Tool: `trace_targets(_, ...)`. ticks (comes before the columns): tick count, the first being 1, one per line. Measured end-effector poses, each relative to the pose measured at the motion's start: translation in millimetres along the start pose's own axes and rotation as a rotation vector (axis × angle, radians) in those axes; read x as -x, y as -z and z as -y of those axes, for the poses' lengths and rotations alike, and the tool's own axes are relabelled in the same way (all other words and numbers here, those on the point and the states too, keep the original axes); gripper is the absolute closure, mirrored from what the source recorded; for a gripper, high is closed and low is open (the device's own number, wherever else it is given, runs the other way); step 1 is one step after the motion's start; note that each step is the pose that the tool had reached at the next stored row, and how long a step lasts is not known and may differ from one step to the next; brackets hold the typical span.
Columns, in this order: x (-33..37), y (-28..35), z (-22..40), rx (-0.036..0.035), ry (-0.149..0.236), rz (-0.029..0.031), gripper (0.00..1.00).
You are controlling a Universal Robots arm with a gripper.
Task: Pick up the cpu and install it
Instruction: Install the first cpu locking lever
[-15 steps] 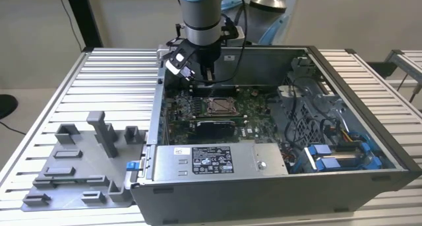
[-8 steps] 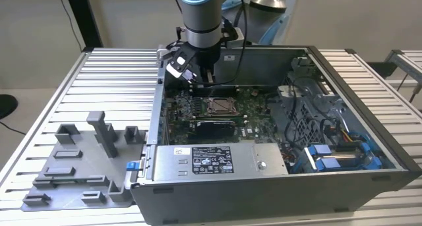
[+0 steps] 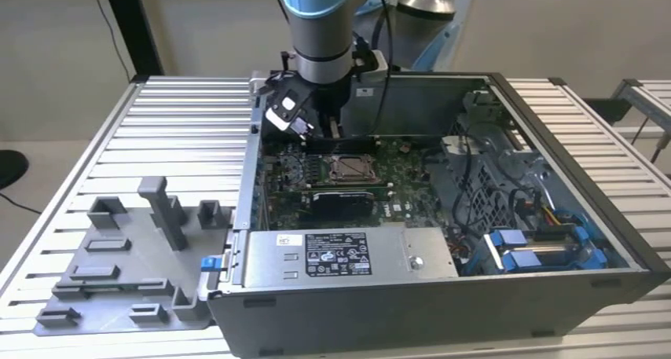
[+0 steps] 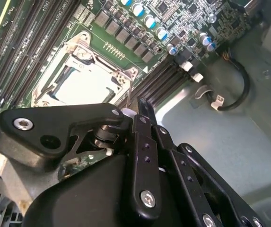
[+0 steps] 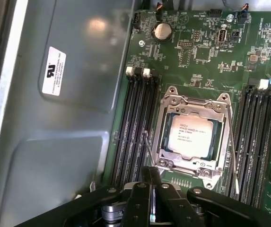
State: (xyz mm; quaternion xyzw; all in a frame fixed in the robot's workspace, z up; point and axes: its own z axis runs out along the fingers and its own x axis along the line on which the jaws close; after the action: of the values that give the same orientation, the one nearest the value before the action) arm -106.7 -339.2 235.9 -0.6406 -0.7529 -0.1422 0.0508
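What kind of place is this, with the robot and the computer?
Most likely a robotics lab or test bench for putting computers together. A robot arm reaches into an open computer case on a ribbed metal table, and the cpu sits in its socket.

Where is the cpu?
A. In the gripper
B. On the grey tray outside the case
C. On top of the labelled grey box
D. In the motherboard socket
D: in the first wrist view the cpu lies flat inside the socket on the green board.
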Motion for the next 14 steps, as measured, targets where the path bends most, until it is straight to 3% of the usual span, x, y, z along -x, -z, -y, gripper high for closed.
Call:
trace_targets(5, 1.7, -4.2, -2.7, 0.0047, 0.000, -0.0076, 1.00)
trace_targets(14, 2.8, -14.2, -2.4, 0.0098, 0.001, -0.0152, 1.00)
